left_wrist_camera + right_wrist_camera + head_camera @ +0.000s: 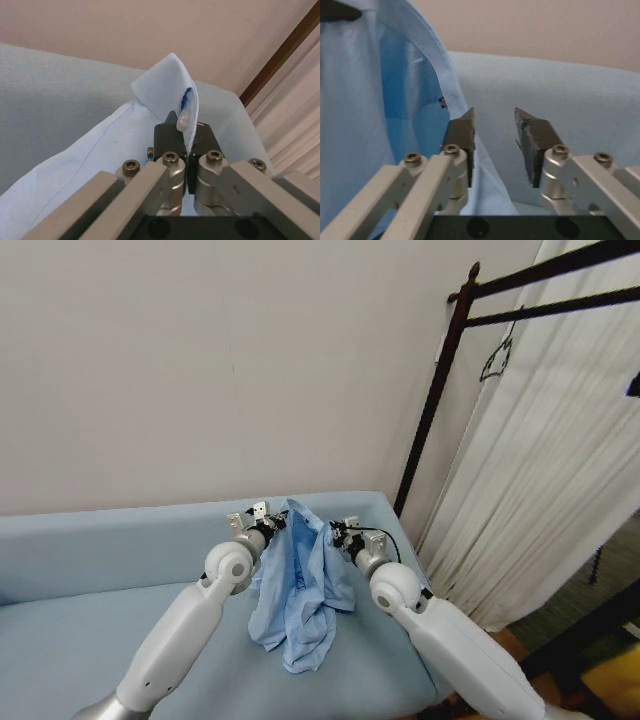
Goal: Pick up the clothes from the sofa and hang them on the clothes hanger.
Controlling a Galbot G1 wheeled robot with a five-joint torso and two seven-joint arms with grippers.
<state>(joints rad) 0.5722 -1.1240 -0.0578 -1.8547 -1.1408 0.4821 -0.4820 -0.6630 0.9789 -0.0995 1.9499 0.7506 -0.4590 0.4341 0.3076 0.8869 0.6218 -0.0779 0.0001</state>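
A broad stretch of the pale blue fabric sofa (90,640) is lying open on the left, its backrest edge running along the plain beige wall (200,360). The left gripper (268,519) is reaching in over the seat toward the far backrest. Its jaws are pressing tight together on the collar of the light blue cotton shirt (305,590), and the left wrist view is showing the collar's folded edge standing up out of the pinch.

The shirt is hanging from that grip between the two arms, bunching downward, with its lowest folds resting on the near part of the seat cushion. The right gripper (337,531) is sitting just beside the shirt's right edge at about the same height. Its jaws are standing slightly apart, holding nothing. In the right wrist view sofa fabric is showing through the gap, while the shirt's hemmed edge is running close against one finger.

Farther right the sofa's armrest is closing off the seat. Just beyond it the dark metal clothes rack (430,410) is rising, its post leaning up to two bars crossing high at the far right — well above both grippers. The white pleated curtain (540,500) is hanging behind and beside the rack.
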